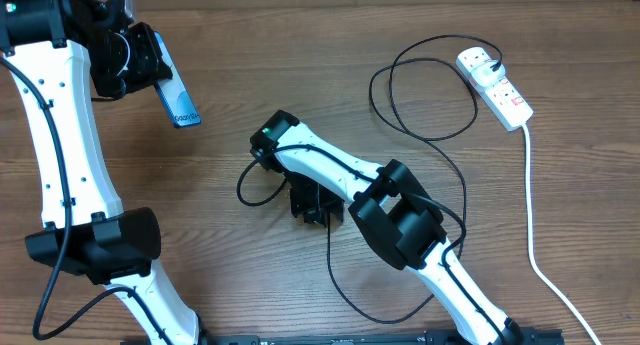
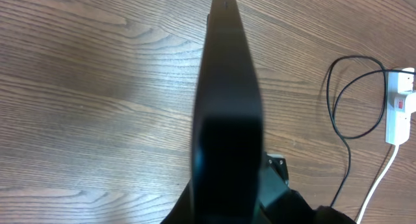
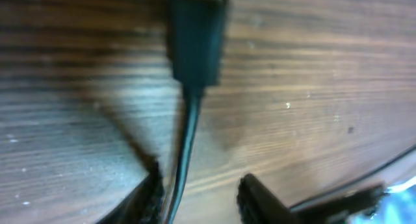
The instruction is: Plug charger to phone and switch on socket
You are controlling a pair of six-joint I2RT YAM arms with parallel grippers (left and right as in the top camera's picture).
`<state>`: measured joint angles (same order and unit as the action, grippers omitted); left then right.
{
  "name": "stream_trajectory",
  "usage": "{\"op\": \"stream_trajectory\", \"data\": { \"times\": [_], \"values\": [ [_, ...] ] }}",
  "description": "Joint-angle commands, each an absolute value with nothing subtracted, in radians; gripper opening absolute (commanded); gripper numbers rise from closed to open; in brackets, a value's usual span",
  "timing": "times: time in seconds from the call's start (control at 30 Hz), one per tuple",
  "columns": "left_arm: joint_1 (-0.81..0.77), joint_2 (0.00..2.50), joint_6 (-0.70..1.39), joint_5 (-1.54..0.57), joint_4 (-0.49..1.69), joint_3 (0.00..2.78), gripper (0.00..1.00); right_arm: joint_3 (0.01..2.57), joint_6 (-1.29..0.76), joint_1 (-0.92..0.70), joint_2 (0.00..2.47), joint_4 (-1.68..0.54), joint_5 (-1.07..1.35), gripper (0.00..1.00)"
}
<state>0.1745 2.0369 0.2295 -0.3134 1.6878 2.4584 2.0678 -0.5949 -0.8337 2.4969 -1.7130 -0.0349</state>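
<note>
My left gripper (image 1: 150, 63) is shut on the phone (image 1: 177, 97) and holds it tilted above the table at the far left. In the left wrist view the phone (image 2: 227, 87) shows edge-on and dark. My right gripper (image 1: 315, 205) is low over the table at the middle. Its fingers (image 3: 205, 198) are apart, with the charger's thin black cable (image 3: 185, 139) between them, close to the left finger. The small plug tip (image 3: 195, 42) lies on the wood just ahead. The socket (image 1: 497, 85) lies at the far right, with the white plug head (image 1: 495, 61) in it.
The black cable (image 1: 440, 125) loops widely across the table between the socket and my right arm. The socket's thick white lead (image 1: 530, 225) runs down to the front right edge. The socket also shows in the left wrist view (image 2: 400, 110).
</note>
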Motion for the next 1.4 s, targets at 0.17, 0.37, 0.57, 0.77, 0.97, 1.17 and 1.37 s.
{"op": "stream_trajectory", "data": {
  "times": [0.17, 0.37, 0.57, 0.77, 0.97, 1.17, 1.37],
  "values": [
    [0.173, 2.037, 0.206, -0.314, 1.687, 2.463, 0.04, 2.060, -0.602, -0.822, 2.329, -1.681, -0.039, 0.58],
    [0.173, 2.037, 0.206, -0.314, 1.690, 2.463, 0.04, 2.027, -0.591, -0.757, 2.307, -1.586, 0.043, 0.54],
    [0.173, 2.037, 0.206, -0.314, 1.689, 2.463, 0.04, 1.889, -0.552, -0.702, 2.307, -1.436, 0.162, 0.47],
    [0.173, 2.037, 0.206, -0.315, 1.686, 2.463, 0.04, 1.808, -0.521, -0.690, 2.307, -1.360, 0.161, 0.46],
    [0.173, 2.037, 0.206, -0.314, 1.686, 2.463, 0.04, 1.797, -0.522, -0.692, 2.307, -1.298, 0.159, 0.36],
    [0.173, 2.037, 0.206, -0.314, 1.689, 2.463, 0.04, 1.786, -0.522, -0.692, 2.307, -1.274, 0.147, 0.22],
    [0.173, 2.037, 0.206, -0.314, 1.689, 2.463, 0.04, 1.786, -0.522, -0.692, 2.307, -1.285, 0.147, 0.09]
  ]
}}
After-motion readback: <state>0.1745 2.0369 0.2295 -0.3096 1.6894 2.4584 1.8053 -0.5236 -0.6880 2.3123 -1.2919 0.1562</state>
